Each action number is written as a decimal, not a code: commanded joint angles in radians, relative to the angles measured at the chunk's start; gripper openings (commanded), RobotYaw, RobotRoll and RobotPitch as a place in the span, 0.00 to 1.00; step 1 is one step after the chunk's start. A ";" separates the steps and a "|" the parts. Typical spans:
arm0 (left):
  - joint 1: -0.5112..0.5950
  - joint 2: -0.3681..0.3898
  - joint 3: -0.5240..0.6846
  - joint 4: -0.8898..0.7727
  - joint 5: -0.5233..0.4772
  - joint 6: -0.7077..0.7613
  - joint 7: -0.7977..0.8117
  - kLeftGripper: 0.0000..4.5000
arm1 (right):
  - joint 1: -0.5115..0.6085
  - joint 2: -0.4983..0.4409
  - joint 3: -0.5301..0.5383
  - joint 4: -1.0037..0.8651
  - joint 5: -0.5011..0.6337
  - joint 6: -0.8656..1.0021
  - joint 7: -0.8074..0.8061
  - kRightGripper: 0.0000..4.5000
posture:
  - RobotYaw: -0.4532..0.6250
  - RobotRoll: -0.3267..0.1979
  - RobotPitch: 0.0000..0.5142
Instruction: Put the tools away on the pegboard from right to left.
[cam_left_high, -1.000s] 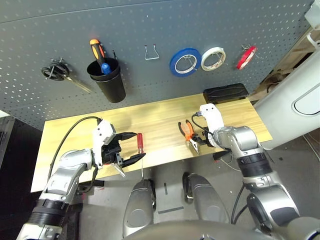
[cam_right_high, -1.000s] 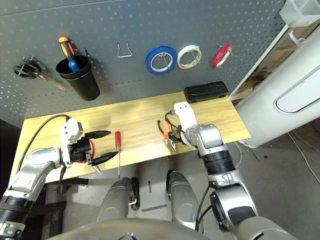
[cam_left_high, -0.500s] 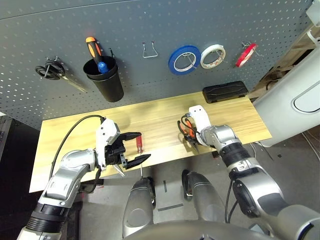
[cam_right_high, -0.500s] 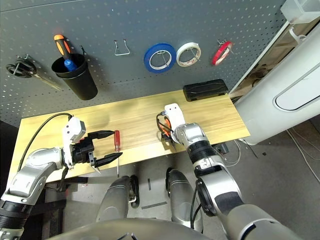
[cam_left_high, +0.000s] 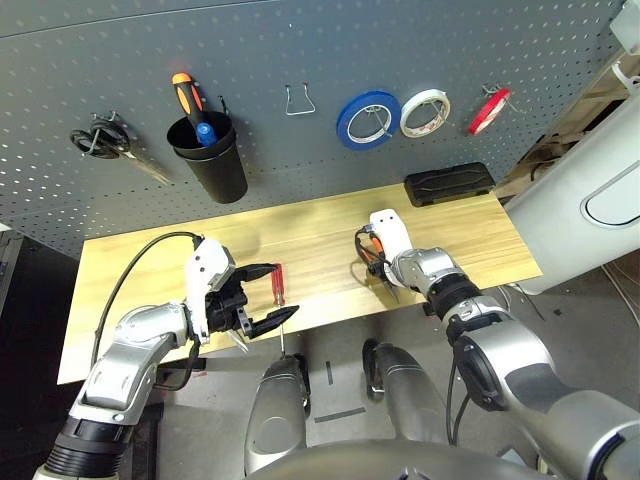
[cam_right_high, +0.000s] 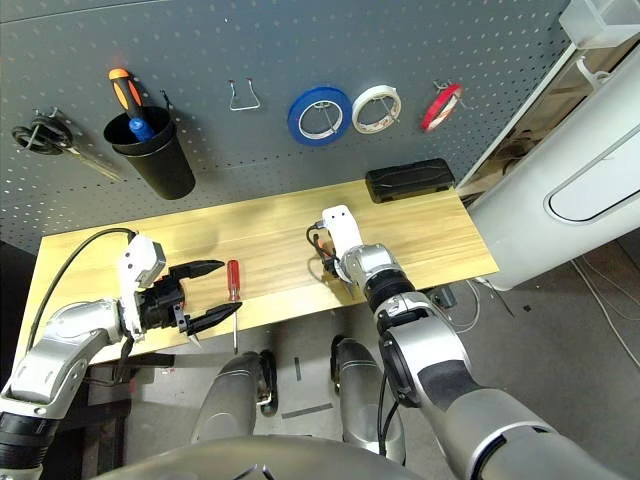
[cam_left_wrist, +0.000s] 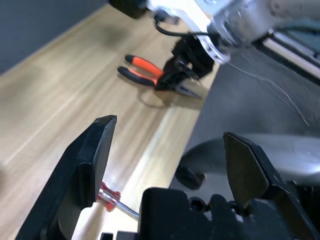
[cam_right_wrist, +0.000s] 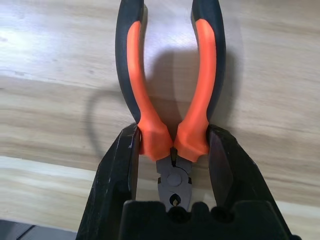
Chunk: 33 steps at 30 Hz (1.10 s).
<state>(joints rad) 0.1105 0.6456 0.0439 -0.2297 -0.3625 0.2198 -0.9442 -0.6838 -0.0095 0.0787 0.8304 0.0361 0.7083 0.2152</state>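
Note:
The orange-and-black pliers (cam_right_wrist: 137, 100) lie flat on the wooden table (cam_left_high: 320, 225), right of centre. My right gripper (cam_left_high: 378, 268) is shut on the pliers, its fingers (cam_right_wrist: 122, 165) pressing the handle bases on both sides. The red-handled screwdriver (cam_left_high: 279, 277) lies near the table's front edge, its shaft sticking out over it. My left gripper (cam_left_high: 284, 290) hangs open over that handle, one finger on either side. The red tape ring (cam_left_high: 490, 110) hangs at the far right of the pegboard (cam_left_high: 300, 50). The red-handled scissors lie on the table under my left gripper, mostly hidden.
On the pegboard hang black-handled scissors (cam_left_high: 100, 140), a black cup (cam_left_high: 212, 165) holding an orange-handled screwdriver, a bare metal hook (cam_left_high: 298, 100), a blue tape roll (cam_left_high: 368, 120) and a white tape roll (cam_left_high: 425, 113). A black case (cam_left_high: 450, 185) sits at the table's back right.
My right gripper has slid left along the table onto the pliers and now clasps their handles. The left gripper has stayed open by the screwdriver. The camera shifted a little.

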 joint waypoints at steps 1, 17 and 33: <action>0.020 0.013 0.050 -0.027 -0.044 0.013 -0.003 1.00 | 0.043 -0.054 0.032 -0.299 0.017 0.153 0.067 0.46 | 0.47 0.62 0.31; -0.026 -0.002 0.189 0.062 -0.149 0.016 -0.011 1.00 | 0.218 -0.280 0.042 -1.049 0.149 0.291 0.261 0.46 | 0.47 0.62 0.14; -0.038 -0.010 0.248 0.142 -0.165 -0.044 -0.009 1.00 | 0.135 -0.288 -0.003 -1.063 0.191 0.069 0.285 0.46 | 0.47 0.62 0.07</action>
<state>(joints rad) 0.0712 0.6376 0.2763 -0.1007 -0.5136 0.1801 -0.9519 -0.5305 -0.2990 0.1031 -0.2029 0.2113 0.8170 0.5004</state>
